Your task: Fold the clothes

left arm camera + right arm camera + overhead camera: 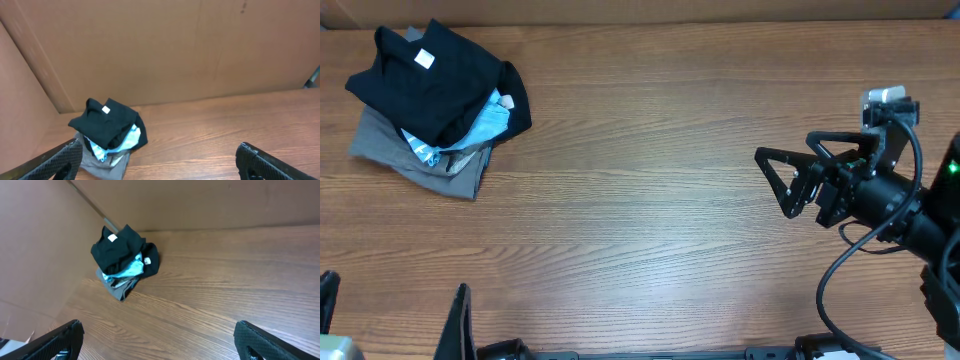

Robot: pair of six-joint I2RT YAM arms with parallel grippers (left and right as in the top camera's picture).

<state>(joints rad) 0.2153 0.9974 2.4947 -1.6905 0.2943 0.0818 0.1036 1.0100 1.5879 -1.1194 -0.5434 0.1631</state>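
The clothes lie in a crumpled pile at the table's far left corner. A black T-shirt (435,70) with a small white neck label is on top, a light blue tee (480,125) peeks from under it, and a grey garment (415,160) is at the bottom. The pile also shows in the left wrist view (107,125) and the right wrist view (122,257). My left gripper (395,310) is open and empty at the front left edge, well short of the pile. My right gripper (775,180) is open and empty at the right side, far from the pile.
The wooden table (650,170) is bordered by brown cardboard walls at the back (175,50) and left (35,255). A cable loops beside the right arm (840,270).
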